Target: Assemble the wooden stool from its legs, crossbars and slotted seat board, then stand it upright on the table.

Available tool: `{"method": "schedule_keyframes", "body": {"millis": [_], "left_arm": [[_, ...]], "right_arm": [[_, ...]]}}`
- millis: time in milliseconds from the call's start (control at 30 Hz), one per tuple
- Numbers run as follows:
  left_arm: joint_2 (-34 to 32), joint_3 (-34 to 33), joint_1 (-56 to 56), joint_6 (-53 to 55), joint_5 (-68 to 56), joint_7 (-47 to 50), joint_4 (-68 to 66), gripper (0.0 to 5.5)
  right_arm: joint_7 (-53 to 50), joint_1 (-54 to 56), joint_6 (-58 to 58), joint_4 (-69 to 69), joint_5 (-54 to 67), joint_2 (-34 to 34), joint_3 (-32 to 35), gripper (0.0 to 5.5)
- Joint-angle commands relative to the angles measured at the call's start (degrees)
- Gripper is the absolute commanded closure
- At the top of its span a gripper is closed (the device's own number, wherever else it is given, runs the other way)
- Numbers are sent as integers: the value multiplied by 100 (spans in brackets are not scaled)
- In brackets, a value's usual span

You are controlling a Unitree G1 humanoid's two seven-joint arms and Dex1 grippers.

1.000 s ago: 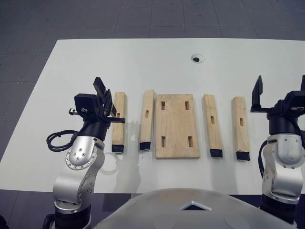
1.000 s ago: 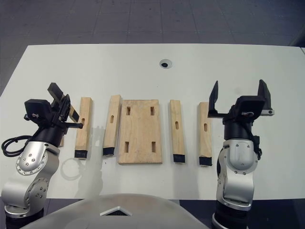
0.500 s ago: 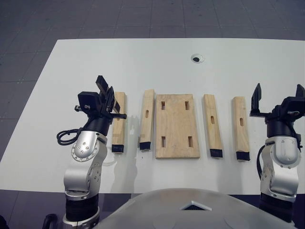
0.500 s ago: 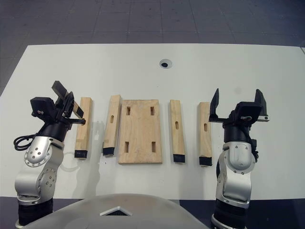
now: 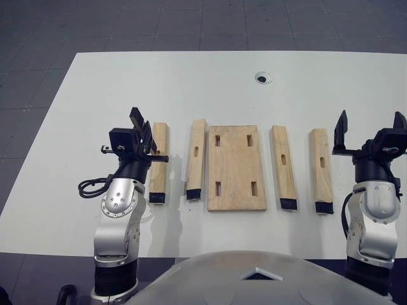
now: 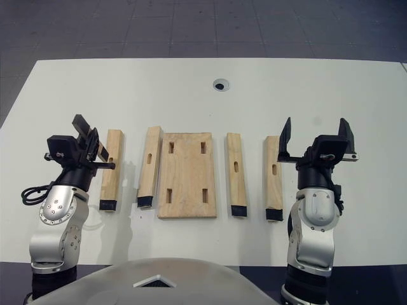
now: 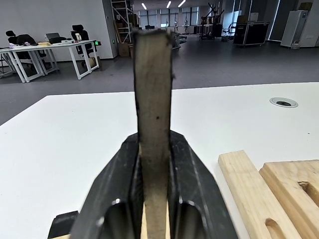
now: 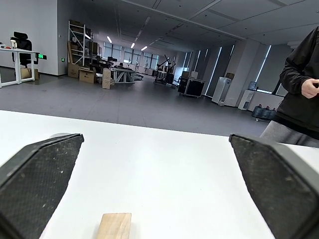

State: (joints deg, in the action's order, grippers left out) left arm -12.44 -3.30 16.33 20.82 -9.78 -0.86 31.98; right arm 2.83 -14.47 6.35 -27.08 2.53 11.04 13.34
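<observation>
Clamping a crossbar [image 7: 153,89], left tool [image 5: 143,135] sits beside legs [image 5: 158,162] lying front-to-back; right tool [image 5: 370,127] gapes open.

A white table [image 5: 191,70] with a round cable hole [image 5: 263,77] stands on a floor of dark grey tiles [image 5: 95,25]. Beyond it lies a large open hall: white desks [image 7: 35,48] with black office chairs [image 7: 79,31], metal shelving [image 8: 79,37], what may be wheeled equipment cases [image 8: 192,85], tall windows [image 8: 215,62], and strip lights [image 8: 109,39] on a dark ceiling.
</observation>
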Motion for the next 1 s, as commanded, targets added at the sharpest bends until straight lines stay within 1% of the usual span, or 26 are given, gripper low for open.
{"method": "schedule_keyframes", "body": {"millis": [33,600,1000], "left_arm": [[74,21,67,-18,109,-48,-87,508],[194,20,136,-293,365,-97,-499,508],[322,65,102,-91,302,-109,-58,508]], "right_arm": [[7,63,-8,-56,20,-37,-13,10],[-10,55,16,-177,-8,-58,-78,10],[-8,55,10,-120,-33,-49,-134,10]]}}
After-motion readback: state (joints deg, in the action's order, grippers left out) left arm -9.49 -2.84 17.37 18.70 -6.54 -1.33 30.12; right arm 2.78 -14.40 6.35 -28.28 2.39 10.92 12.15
